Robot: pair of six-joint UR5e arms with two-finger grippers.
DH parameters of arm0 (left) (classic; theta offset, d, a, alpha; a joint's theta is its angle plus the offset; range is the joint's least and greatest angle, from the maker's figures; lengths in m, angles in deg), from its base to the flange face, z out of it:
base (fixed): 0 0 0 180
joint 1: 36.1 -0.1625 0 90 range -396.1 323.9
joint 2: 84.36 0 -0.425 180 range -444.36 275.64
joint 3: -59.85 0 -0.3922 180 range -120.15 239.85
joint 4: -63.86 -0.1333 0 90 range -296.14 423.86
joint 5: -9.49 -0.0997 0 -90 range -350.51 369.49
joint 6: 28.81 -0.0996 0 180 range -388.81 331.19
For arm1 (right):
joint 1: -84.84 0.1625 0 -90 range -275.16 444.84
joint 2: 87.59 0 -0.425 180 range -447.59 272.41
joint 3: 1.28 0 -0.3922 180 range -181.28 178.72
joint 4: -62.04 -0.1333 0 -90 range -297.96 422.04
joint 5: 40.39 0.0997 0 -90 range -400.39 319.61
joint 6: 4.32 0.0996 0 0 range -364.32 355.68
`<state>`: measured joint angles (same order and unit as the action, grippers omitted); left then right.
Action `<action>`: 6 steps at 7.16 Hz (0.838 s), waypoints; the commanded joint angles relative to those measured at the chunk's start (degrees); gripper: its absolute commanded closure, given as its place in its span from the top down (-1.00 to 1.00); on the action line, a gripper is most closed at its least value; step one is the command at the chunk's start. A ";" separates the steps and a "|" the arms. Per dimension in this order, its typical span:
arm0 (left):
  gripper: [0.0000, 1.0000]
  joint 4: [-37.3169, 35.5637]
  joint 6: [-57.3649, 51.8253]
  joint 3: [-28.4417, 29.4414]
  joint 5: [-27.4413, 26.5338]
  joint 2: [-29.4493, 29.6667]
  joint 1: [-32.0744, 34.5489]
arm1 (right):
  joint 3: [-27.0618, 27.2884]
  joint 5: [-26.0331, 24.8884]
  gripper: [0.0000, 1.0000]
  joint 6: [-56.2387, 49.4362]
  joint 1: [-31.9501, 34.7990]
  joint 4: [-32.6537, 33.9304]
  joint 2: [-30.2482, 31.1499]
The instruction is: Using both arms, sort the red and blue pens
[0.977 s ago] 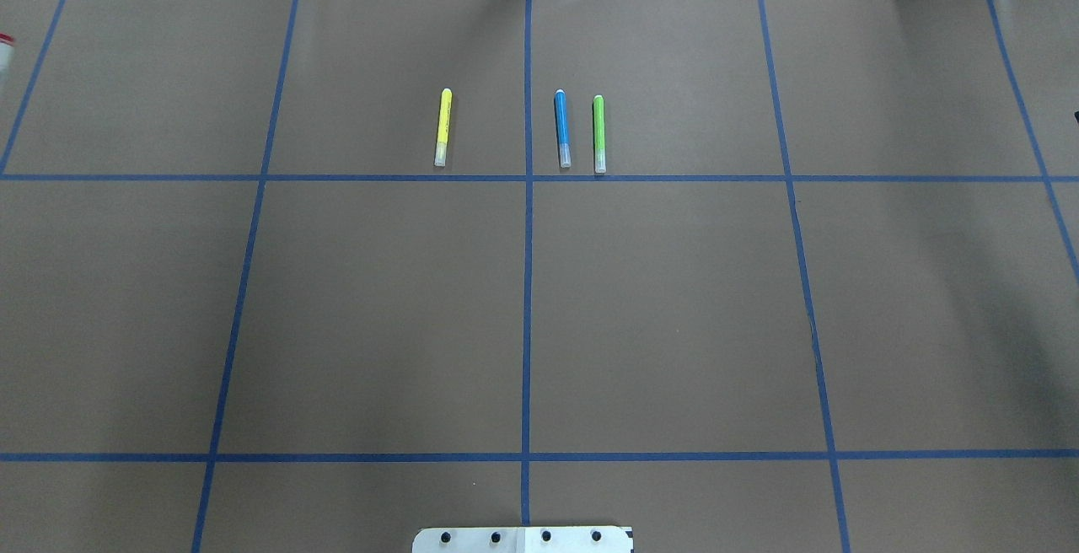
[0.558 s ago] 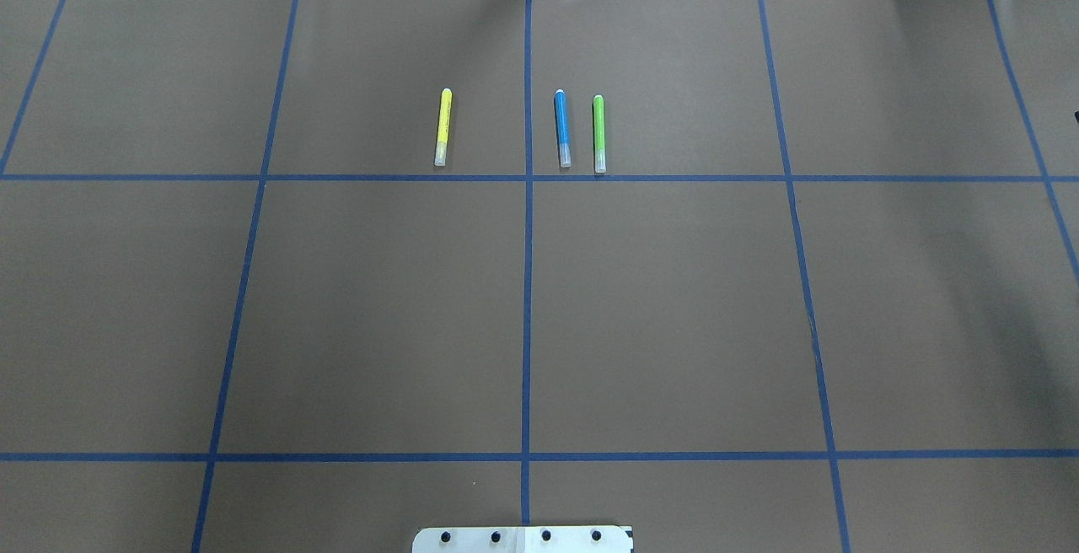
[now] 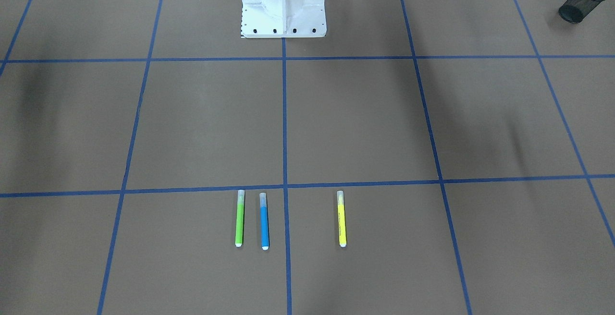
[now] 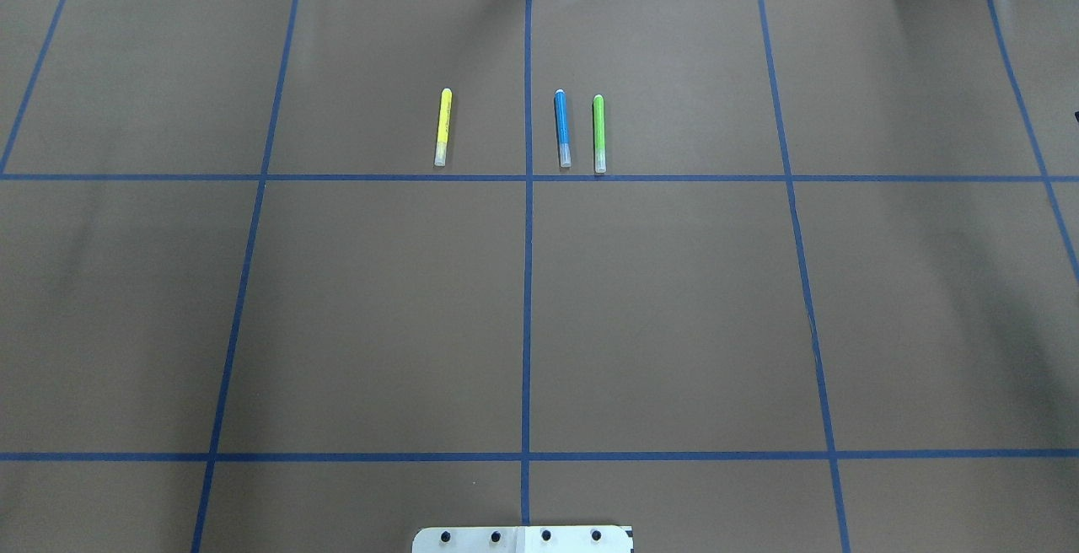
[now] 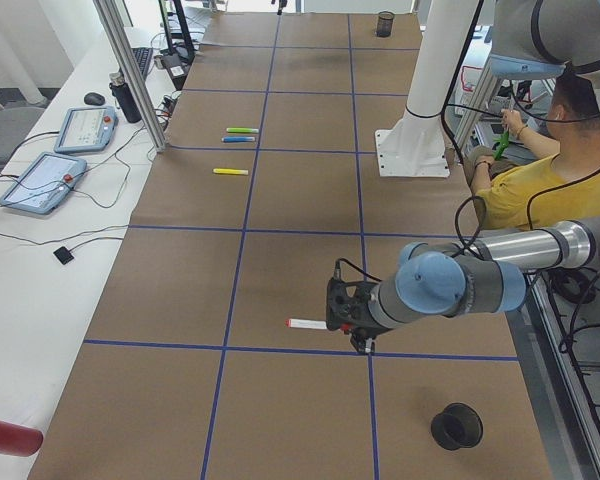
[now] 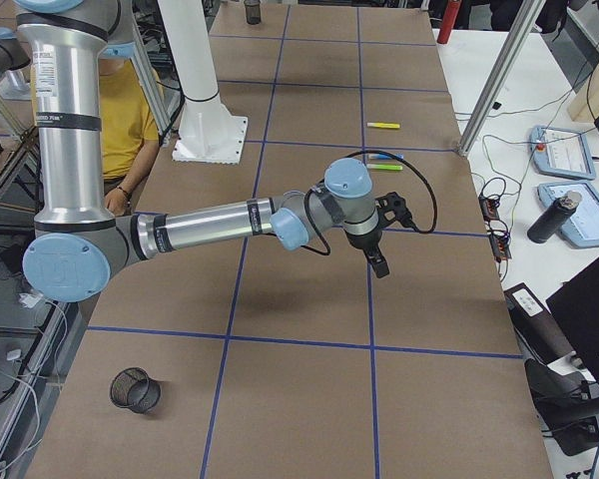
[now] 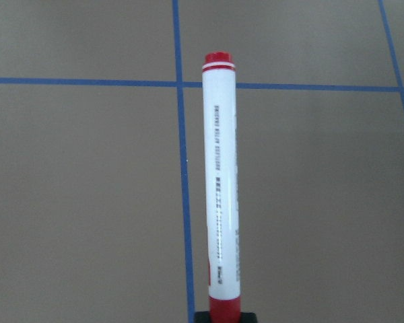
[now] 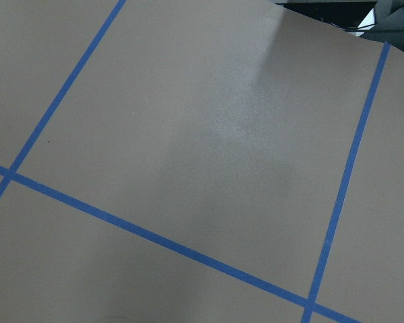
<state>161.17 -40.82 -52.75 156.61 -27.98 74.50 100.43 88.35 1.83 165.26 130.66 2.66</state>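
The red pen (image 7: 220, 188), a white barrel with red ends, sticks out of my left gripper (image 7: 225, 316), which is shut on its red end. The exterior left view shows that gripper (image 5: 336, 318) holding the red pen (image 5: 306, 323) level, high over the table near a blue tape line. The blue pen (image 4: 562, 128) lies in the far middle of the table, beside the green marker (image 4: 599, 133). My right gripper (image 6: 379, 261) hangs above the brown surface, short of the blue pen (image 6: 383, 157). It is open.
A yellow marker (image 4: 442, 127) lies left of the centre line. A black mesh cup (image 5: 457, 427) stands at the left end, and another mesh cup (image 6: 135, 389) at the right end. A person (image 5: 525, 170) sits behind the white robot base (image 3: 283, 3).
A red-and-white thing at the overhead view's left edge has gone out of view. The three markers on the table have not moved.
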 commanded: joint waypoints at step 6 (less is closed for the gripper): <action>-1.00 -33.14 -11.79 2.31 -0.96 -11.82 15.96 | -3.01 -0.07 0.99 4.45 0.09 -4.38 0.02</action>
<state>139.24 -50.31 -49.62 156.17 -39.94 88.59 97.67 88.28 3.29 165.28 126.19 2.66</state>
